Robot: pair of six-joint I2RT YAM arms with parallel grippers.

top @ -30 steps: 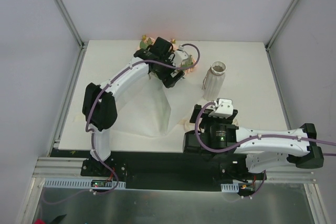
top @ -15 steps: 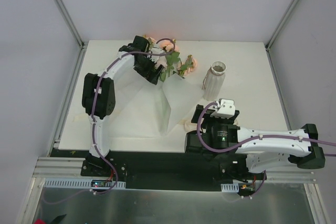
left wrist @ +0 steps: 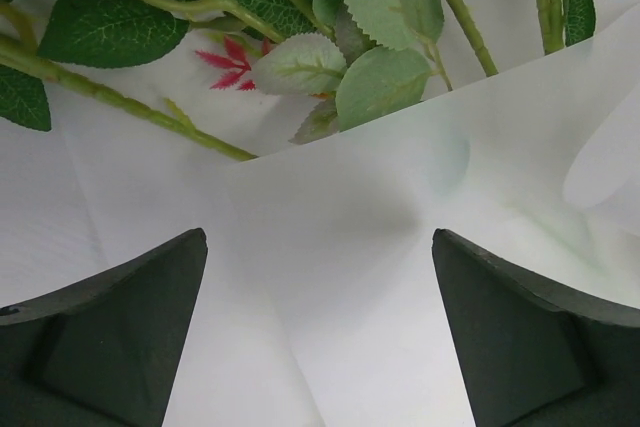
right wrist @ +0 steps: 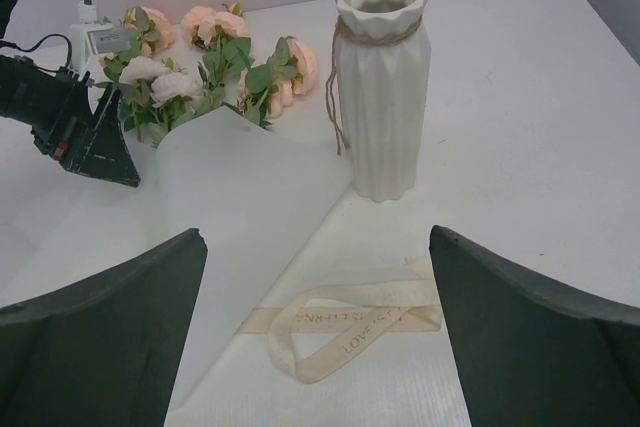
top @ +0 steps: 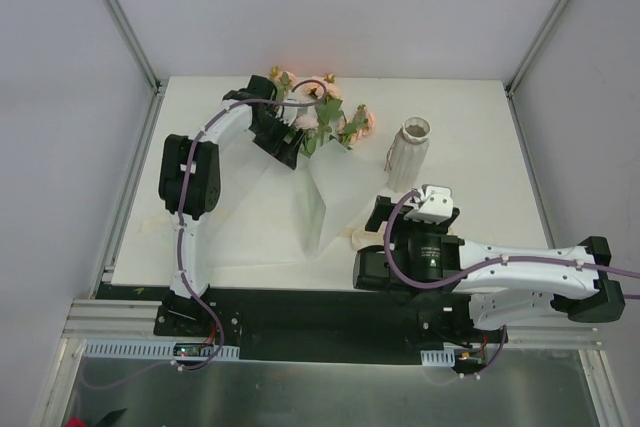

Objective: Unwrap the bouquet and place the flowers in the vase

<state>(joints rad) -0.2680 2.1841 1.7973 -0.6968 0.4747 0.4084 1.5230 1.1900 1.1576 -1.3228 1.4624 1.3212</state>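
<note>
Peach-pink flowers (right wrist: 210, 57) lie at the far side of my desk (right wrist: 520, 97), their stems running under a fold of white paper (right wrist: 240, 197). The ribbed vase (right wrist: 380, 87) stands upright just to their right. A cream ribbon (right wrist: 345, 322) lies loose before it. My left claw (left wrist: 320, 287) hovers over the paper near the leaves, fingers apart. My right claw (right wrist: 318, 247) is spread wide too, gripping nothing.
</note>
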